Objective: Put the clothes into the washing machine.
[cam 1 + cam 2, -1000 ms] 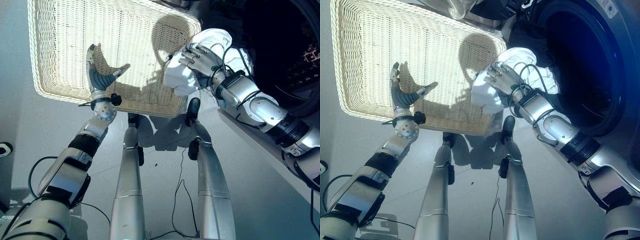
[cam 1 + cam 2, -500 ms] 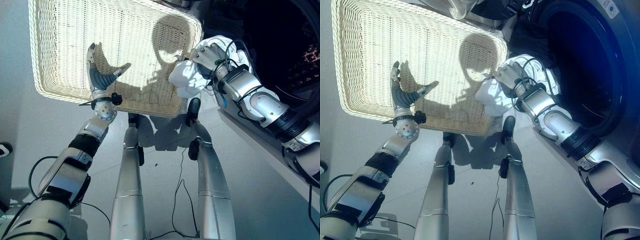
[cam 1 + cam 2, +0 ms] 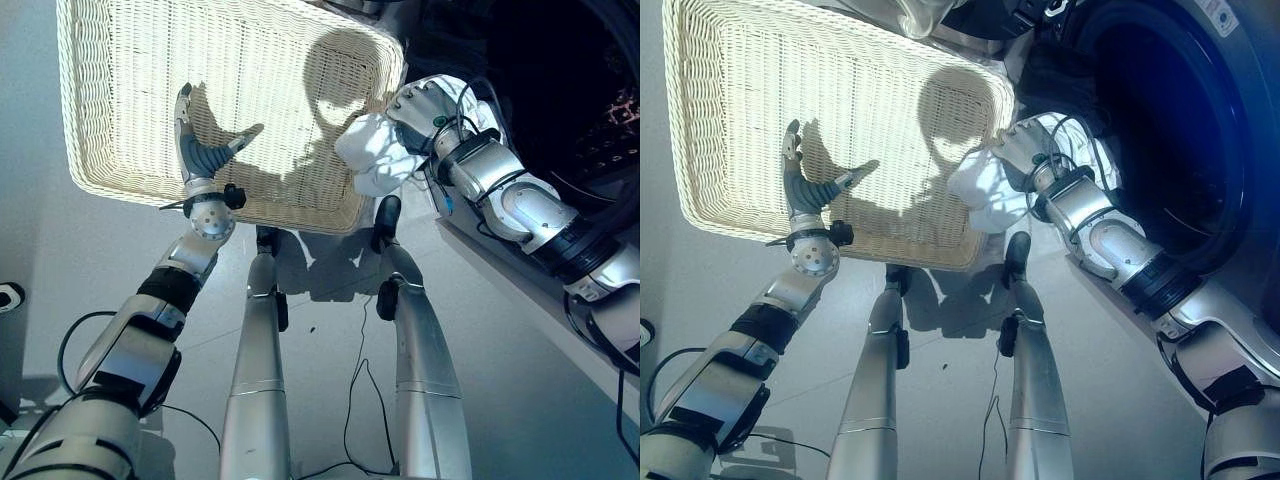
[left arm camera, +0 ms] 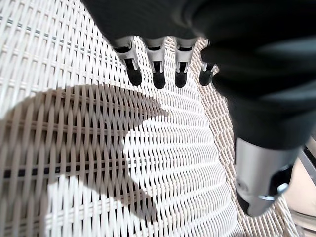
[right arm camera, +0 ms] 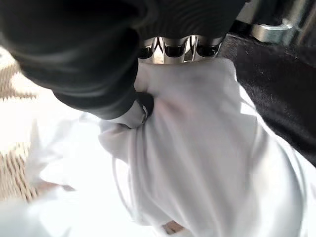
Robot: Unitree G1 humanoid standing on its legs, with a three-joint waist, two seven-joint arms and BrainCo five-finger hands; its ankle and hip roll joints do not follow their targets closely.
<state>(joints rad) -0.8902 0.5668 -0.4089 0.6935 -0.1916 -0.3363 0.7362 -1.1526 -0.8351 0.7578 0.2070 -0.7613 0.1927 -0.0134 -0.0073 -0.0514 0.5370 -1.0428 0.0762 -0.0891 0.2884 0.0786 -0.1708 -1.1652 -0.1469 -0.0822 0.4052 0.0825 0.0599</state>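
So at this point the right hand (image 3: 420,105) had its fingers and thumb curled into a bunched white garment (image 3: 375,150), which you could see best in the right wrist view, where the thumb pressed onto the cloth. The garment sat at the right corner of the wicker basket (image 3: 120,120), between the basket rim and the dark opening of the washing machine (image 3: 1170,130). It wasn't inside the drum yet, just near the mouth.

The left hand (image 3: 195,150) was over the basket floor with straight, spread fingers, holding nothing.

What I'd worry about: a good part of the cloth drooped loose below the hand, toward the basket rim. If that tail snagged on the wicker edge, the pull could drag it out of the grasp or tug the basket along. The grip looked like a bunch of fabric, not the whole piece, so it could also slip and drop on the floor between basket and machine. And a trailing bit might hang over the door lip instead of going in.
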